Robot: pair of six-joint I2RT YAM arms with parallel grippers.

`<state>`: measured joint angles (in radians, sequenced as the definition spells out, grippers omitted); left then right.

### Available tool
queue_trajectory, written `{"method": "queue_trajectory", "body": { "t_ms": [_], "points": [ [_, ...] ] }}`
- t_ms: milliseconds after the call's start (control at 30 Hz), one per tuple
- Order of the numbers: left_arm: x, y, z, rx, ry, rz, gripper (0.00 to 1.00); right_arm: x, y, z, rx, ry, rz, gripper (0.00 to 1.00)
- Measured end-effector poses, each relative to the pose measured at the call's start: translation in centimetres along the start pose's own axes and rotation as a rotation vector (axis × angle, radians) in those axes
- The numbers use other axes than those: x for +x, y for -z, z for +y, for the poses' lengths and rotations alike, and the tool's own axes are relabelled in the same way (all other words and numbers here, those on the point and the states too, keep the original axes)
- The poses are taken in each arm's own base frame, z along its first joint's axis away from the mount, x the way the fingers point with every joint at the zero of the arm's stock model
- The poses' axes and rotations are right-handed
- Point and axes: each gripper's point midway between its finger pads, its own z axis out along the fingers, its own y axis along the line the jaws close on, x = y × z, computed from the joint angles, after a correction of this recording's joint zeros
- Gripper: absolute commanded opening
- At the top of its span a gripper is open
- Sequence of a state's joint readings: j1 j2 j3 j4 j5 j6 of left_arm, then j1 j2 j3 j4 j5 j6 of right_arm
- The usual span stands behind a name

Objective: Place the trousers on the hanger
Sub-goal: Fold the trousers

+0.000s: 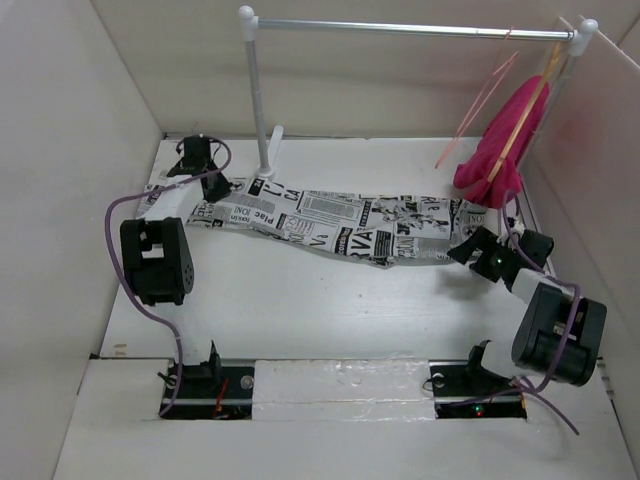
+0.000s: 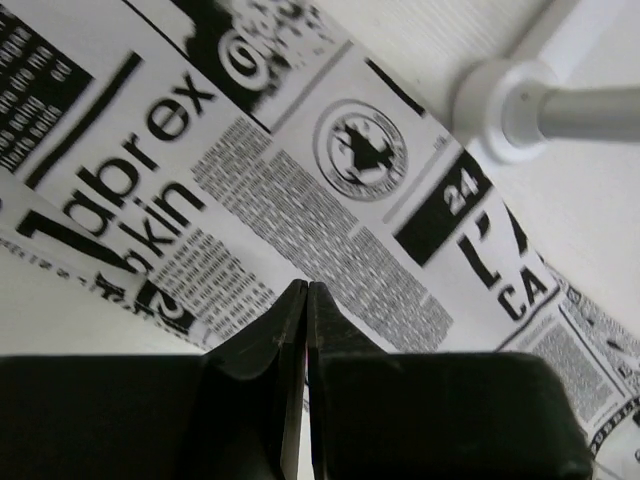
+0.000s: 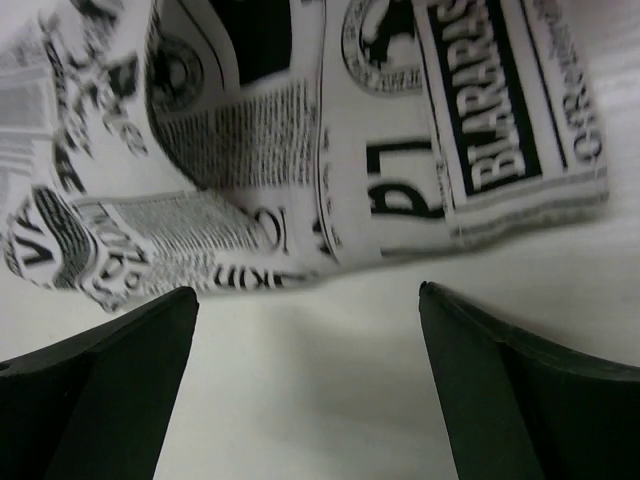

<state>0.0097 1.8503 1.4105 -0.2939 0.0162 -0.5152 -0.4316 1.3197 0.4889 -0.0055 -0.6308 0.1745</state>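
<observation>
The trousers [image 1: 340, 225] were white, printed all over with black newspaper text, heavy headlines and round emblems. At the far right, the thin hanger [image 1: 476, 112] was salmon pink. The garment [image 1: 505, 140] next to it was plain magenta pink, on a pale wooden hanger [image 1: 535, 95]. The rail [image 1: 400, 28] was silver-grey with white joints. The table [image 1: 330, 310] was white. The left gripper [image 2: 305, 290] and the right gripper [image 3: 307, 295] were black.
</observation>
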Motion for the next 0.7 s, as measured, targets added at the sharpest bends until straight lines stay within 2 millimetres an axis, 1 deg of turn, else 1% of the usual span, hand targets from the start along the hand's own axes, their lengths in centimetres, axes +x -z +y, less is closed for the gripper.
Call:
{"method": "queue_trajectory", "body": {
  "t_ms": [67,133,167,200,233,267,300,333,367,467,567,633,700],
  "points": [
    [-0.6,-1.0,1.2,-0.021,0.033,-0.007,0.0,-1.2,-0.9,0.1,-0.022,-0.043,-0.054,0.97],
    [-0.4,-2.6,3.2,-0.078,0.058,0.006,0.0,-2.0,-1.6,0.0,-0.033,-0.089,-0.107,0.88],
    [-0.1,-3.6,4.3,-0.111,0.067,0.021,0.0,-2.2,-1.8,-0.1,-0.032,-0.116,-0.131,0.82],
    [0.3,-4.5,5.3,-0.14,0.076,0.039,0.0,-2.5,-2.0,-0.2,-0.033,-0.137,-0.149,0.54],
    [0.9,-5.4,6.3,-0.171,0.083,0.066,0.0,-2.7,-2.3,-0.4,-0.026,-0.153,-0.165,0.29],
    [1.3,-6.2,6.8,-0.185,0.1,0.082,0.0,-2.6,-2.6,-0.9,-0.004,-0.179,-0.169,0.14],
    [0.6,-6.1,6.8,-0.184,0.099,0.075,0.0,-2.2,-2.9,-1.3,0.009,-0.211,-0.162,0.01],
    [0.3,-6.3,6.9,-0.188,0.099,0.07,0.0,-1.8,-3.1,-1.7,0.021,-0.234,-0.153,0.0],
    [0.4,-6.5,7.2,-0.195,0.099,0.079,0.0,-1.6,-3.2,-1.9,0.028,-0.254,-0.147,0.0],
    [0.3,-6.6,7.4,-0.202,0.094,0.095,0.0,-1.5,-2.4,-2.6,0.05,-0.255,-0.156,0.0],
    [0.6,-6.2,7.8,-0.211,0.086,0.095,0.0,-0.9,0.2,-3.5,0.099,-0.231,-0.163,0.0],
    [1.8,-5.3,8.2,-0.212,0.088,0.115,0.0,-0.1,2.4,-4.2,0.143,-0.211,-0.162,0.0],
    [3.3,-3.9,9.1,-0.224,0.092,0.14,0.0,0.4,5.0,-5.0,0.192,-0.198,-0.18,0.0]
  ]
}}
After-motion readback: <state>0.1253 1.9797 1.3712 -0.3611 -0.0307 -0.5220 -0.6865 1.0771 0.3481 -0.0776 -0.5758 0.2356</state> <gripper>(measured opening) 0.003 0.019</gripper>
